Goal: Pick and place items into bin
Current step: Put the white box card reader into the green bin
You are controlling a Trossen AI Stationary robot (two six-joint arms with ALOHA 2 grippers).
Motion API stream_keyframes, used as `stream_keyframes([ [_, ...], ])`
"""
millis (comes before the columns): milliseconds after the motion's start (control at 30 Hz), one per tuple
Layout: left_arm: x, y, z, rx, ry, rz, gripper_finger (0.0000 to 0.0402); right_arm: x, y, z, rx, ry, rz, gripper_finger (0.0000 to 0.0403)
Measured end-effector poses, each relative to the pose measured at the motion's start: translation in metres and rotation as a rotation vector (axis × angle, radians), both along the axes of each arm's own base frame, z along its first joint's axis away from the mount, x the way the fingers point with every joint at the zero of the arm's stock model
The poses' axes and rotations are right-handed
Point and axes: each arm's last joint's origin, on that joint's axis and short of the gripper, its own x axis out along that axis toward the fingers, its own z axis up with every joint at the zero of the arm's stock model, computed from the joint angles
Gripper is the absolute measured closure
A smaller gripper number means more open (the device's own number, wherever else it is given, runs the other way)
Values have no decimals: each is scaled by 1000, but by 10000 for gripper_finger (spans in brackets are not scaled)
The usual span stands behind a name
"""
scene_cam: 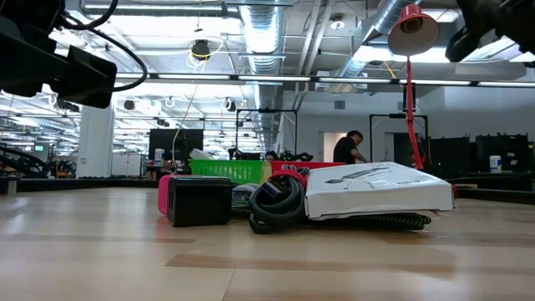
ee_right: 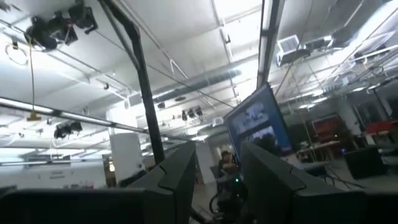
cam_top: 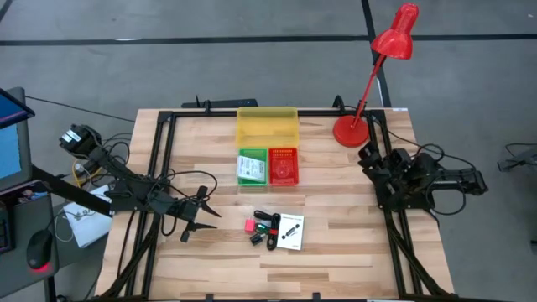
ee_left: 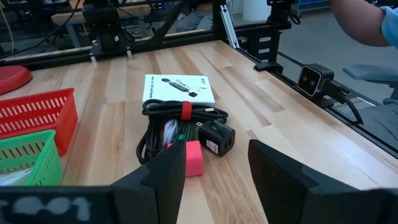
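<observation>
The items lie in a small pile on the table: a white printed flat packet (cam_top: 291,231) (ee_left: 178,89), a coiled black cable with a red tie (ee_left: 174,118), a black plug-like piece (ee_left: 217,138) and a pink piece (cam_top: 249,225) (ee_left: 194,157). My left gripper (cam_top: 204,215) (ee_left: 217,180) is open, hovering just left of the pile and pointing at it, with the pink piece ahead of its fingers. My right gripper (ee_right: 216,180) is open; its arm is folded at the table's right edge (cam_top: 403,174) and points up at the ceiling.
A yellow bin (cam_top: 267,126) stands at the far middle, with a green basket (cam_top: 251,166) and a red basket (cam_top: 284,165) side by side in front of it. A red desk lamp (cam_top: 351,130) stands at the far right. Bare wood surrounds the pile.
</observation>
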Motion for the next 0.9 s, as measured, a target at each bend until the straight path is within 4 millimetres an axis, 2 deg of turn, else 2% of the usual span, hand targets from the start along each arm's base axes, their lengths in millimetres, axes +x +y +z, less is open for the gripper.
stream_keyframes([
  [367, 0, 0, -1, 8, 5, 2, 235, -3, -6, 6, -23, -41, -252, 280],
  [533, 0, 0, -1, 8, 4, 1, 235, -5, -13, 7, 42, -22, -512, 280],
  [667, 0, 0, -1, 8, 5, 1, 235, -8, -18, 6, 161, 3, -686, 280],
  [900, 0, 0, -1, 8, 5, 1, 235, -12, -16, 17, 116, -60, -628, 281],
])
